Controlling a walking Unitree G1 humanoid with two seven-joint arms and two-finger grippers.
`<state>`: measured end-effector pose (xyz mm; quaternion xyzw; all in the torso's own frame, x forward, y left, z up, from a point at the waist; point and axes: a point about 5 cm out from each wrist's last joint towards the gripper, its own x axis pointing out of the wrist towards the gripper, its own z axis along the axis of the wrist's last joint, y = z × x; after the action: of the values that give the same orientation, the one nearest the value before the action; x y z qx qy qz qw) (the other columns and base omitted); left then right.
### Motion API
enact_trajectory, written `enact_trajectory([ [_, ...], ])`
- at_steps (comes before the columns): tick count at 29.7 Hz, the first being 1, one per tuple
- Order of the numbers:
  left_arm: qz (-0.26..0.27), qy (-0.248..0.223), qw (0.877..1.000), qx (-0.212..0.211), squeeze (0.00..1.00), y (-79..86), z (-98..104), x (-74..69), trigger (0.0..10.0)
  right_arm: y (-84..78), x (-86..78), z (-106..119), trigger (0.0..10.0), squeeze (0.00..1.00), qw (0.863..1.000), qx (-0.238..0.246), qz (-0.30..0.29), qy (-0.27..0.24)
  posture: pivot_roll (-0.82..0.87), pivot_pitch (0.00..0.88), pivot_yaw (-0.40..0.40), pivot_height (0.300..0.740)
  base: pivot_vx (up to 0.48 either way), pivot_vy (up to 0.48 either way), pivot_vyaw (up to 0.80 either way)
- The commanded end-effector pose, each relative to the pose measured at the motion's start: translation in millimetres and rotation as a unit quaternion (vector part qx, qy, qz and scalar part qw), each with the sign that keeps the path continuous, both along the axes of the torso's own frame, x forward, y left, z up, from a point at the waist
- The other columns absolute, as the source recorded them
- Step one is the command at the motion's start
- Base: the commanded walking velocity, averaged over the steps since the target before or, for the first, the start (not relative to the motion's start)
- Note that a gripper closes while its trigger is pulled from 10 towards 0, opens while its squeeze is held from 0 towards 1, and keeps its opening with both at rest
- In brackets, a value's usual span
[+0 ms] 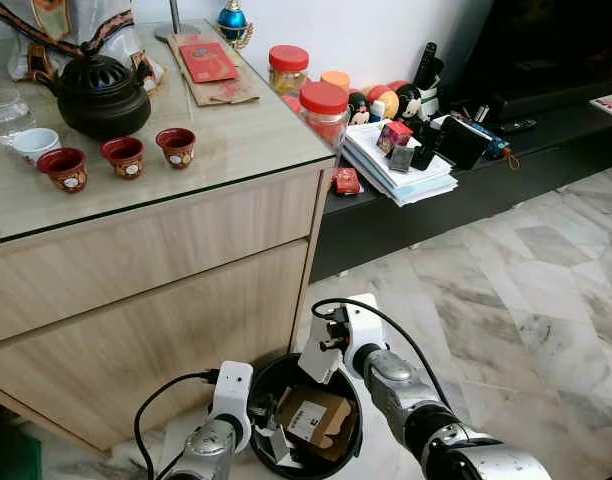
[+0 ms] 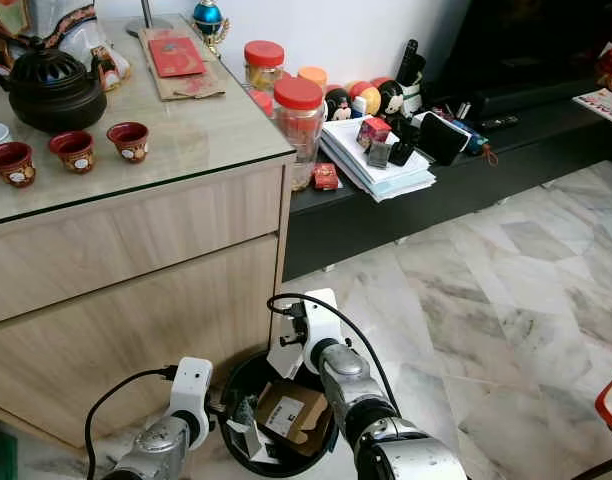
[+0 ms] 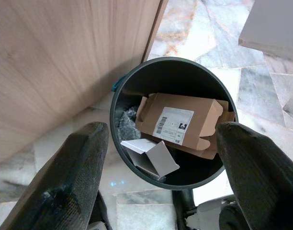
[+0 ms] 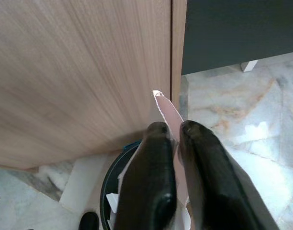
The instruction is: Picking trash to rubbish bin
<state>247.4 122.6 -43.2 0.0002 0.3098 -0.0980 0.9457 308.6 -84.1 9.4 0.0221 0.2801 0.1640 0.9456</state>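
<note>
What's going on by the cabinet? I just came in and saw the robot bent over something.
The robot is clearing trash into a round black bin on the marble floor beside the wooden cabinet. Its right tool is shut on a white cardboard box above the bin. The left tool hovers open over the bin, which already holds a labelled cardboard box and a small white box.

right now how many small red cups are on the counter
3, in a row on the glass counter in front of the black teapot: left cup, middle cup, right cup. More could sit beyond the picture's left edge.
</note>
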Motion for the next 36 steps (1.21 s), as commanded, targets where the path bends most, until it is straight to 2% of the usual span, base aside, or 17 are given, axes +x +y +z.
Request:
enact_trajectory([
  [1,-0.003,0.013,1.000,-0.002,0.00,-3.6,-5,-6.2,10.0,-1.2,2.0,2,10.0,1.00,1.000,0.001,-0.008,-0.001,-0.05,0.095,-0.161,0.740,0.000,0.000,0.00],
  [21,-0.007,0.013,1.000,-0.001,0.00,-5.5,-3,-3.5,10.0,-6.0,4.5,4,10.0,1.00,1.000,0.011,-0.022,-0.004,-0.05,0.085,-0.163,0.740,0.000,0.000,0.00],
  [34,-0.006,0.011,1.000,-0.001,0.00,-4.7,-2,-1.7,10.0,-13.3,4.1,2,10.0,1.00,0.999,-0.009,-0.030,-0.003,-0.05,0.083,-0.162,0.740,0.000,0.000,0.00],
  [35,-0.006,0.011,1.000,-0.001,0.00,-4.7,-2,-1.7,10.0,-13.6,3.8,1,10.0,0.67,0.999,-0.012,-0.029,-0.001,-0.05,0.083,-0.162,0.740,0.000,0.000,0.00],
  [36,-0.006,0.011,1.000,0.000,0.00,-4.6,-2,-1.7,10.0,-13.7,3.3,0,10.0,0.29,1.000,-0.013,-0.028,0.002,-0.05,0.083,-0.162,0.740,0.000,0.000,0.00],
])
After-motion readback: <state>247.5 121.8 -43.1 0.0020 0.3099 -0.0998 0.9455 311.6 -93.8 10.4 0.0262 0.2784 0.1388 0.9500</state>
